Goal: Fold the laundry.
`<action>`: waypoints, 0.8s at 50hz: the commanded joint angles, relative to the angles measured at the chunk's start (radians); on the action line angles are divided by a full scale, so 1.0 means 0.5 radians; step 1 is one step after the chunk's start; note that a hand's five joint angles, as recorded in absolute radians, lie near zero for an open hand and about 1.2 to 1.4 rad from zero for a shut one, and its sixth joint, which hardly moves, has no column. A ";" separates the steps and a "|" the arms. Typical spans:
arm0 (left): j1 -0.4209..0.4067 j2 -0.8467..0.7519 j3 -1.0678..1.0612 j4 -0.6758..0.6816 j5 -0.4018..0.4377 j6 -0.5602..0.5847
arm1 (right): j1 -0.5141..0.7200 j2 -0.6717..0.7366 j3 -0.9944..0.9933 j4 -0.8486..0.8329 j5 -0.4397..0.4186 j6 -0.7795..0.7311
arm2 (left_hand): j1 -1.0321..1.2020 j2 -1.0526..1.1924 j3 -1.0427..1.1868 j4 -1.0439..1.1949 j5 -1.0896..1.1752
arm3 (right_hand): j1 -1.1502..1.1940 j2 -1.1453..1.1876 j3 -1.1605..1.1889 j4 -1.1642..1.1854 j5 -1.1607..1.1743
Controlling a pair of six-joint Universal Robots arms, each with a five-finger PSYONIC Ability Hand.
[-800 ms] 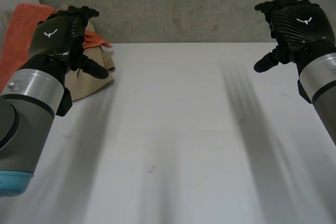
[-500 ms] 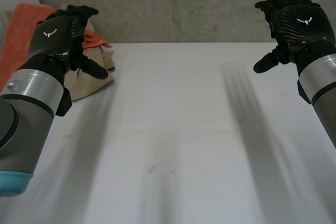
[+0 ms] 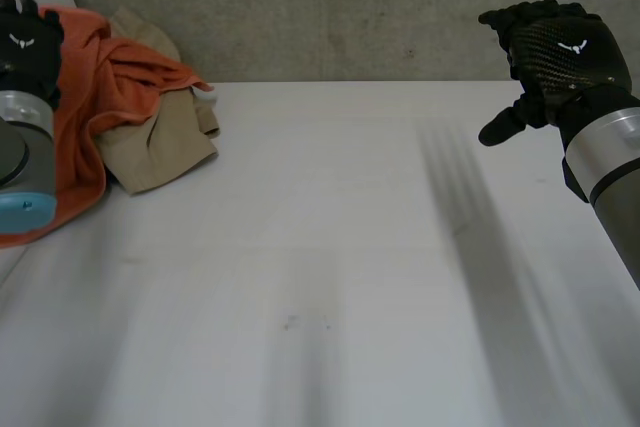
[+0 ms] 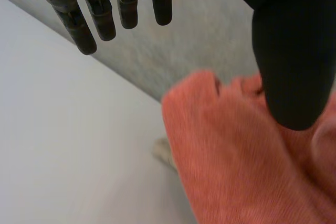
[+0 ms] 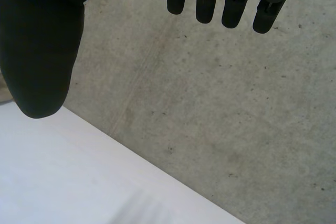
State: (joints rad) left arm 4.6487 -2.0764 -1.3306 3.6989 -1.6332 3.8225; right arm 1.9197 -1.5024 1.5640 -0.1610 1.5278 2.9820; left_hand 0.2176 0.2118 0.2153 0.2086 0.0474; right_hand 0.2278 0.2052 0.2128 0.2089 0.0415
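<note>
Laundry (image 3: 120, 87) lay beneath my spread left robot hand (image 3: 22, 47); pinching one corner seemed wisest; right robot hand (image 3: 555, 52) spread too.

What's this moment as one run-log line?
left hand: open, near crumpled orange cloth | right hand: open, empty | beige cloth: unfolded

Crumpled orange towel (image 3: 85, 107) over rumpled tan garment (image 3: 160, 142), table's far-left corner.

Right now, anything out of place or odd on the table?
Nothing spilled or damaged. The orange cloth and tan cloth lie crumpled in one heap at the far left corner of the table, orange over tan. Left hand hovers by the heap, right hand above the far right; both open, holding nothing.
</note>
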 commanded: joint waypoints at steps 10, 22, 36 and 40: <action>0.250 -0.918 0.802 -0.105 0.263 0.006 | 0.002 0.017 0.032 -0.006 -0.003 -0.031 | 0.091 0.103 0.096 0.109 0.082 | -0.107 -0.061 -0.076 -0.069 -0.083; 0.256 -1.094 0.992 -0.020 0.358 0.013 | -0.004 0.017 0.029 -0.006 -0.006 -0.034 | 2.357 2.369 2.362 2.375 2.349 | -0.107 -0.061 -0.076 -0.069 -0.083; -0.093 -0.168 0.100 0.585 0.333 -0.245 | -0.026 0.014 0.011 -0.009 -0.003 -0.101 | 2.357 2.369 2.362 2.375 2.349 | -0.107 -0.061 -0.076 -0.069 -0.083; -0.289 0.133 -0.124 0.478 0.343 -0.511 | -0.032 0.011 -0.005 -0.003 -0.003 -0.101 | 2.357 2.369 2.362 2.375 2.349 | -0.107 -0.061 -0.076 -0.069 -0.083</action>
State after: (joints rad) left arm 4.6310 -2.2117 -1.2378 3.9742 -1.4644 3.7261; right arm 1.9101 -1.4956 1.5710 -0.1673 1.5258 2.9328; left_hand 1.0749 1.1965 1.1842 1.1957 0.9560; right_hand 0.2278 0.2052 0.2128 0.2089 0.0415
